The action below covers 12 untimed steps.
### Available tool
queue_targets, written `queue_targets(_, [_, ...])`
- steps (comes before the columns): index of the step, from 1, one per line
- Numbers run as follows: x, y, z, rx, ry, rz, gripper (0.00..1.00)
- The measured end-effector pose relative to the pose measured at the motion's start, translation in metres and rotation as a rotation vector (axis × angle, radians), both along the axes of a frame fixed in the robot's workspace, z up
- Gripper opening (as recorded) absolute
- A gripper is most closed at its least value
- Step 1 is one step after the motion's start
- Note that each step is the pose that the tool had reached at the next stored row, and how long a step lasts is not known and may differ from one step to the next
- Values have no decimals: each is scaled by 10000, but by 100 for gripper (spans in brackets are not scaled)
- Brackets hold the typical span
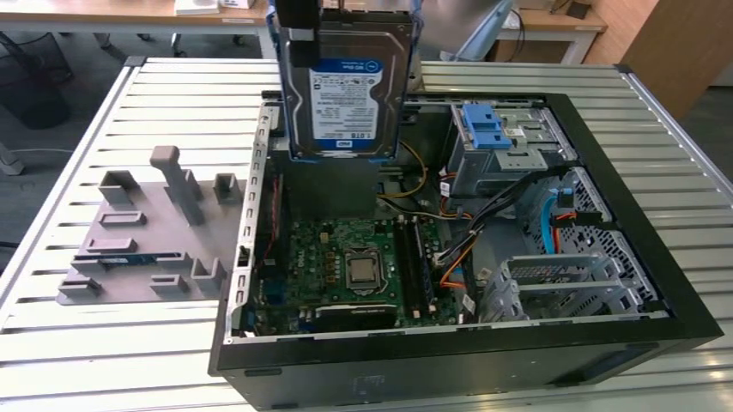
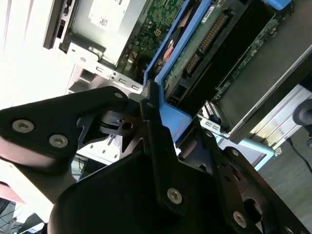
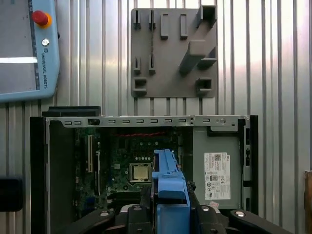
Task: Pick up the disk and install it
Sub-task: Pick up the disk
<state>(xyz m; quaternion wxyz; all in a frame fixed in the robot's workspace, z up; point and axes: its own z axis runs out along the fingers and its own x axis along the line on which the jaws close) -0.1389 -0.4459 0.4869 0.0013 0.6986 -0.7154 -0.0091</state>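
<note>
The disk (image 1: 343, 90), silver with a blue-and-white label and a blue bracket around it, hangs upright above the far side of the open computer case (image 1: 458, 365). My gripper (image 1: 307, 15) holds it from its upper end, clear of the case. In the second wrist view my gripper (image 2: 165, 122) is shut on the blue bracket, and the disk (image 2: 204, 34) shows its green circuit side. In the first wrist view the disk (image 3: 168, 187) stands edge-on between the fingers of my gripper (image 3: 168, 214), over the motherboard.
Inside the case are the motherboard (image 1: 355, 266), a metal drive cage with a blue latch (image 1: 493, 129), loose cables and a grey box with a white sticker (image 3: 217, 170). A grey fixture plate (image 1: 149, 240) lies on the slatted table at the exterior view's left. A pendant (image 3: 24, 48) lies nearby.
</note>
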Motion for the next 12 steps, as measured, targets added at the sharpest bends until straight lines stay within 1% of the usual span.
queue_targets(7, [312, 0, -14, 1, -1, 0, 36])
queue_targets(10, [391, 0, -22, 1, -10, 0, 36])
queue_targets(12, [395, -1, -23, 0, -18, -1, 36])
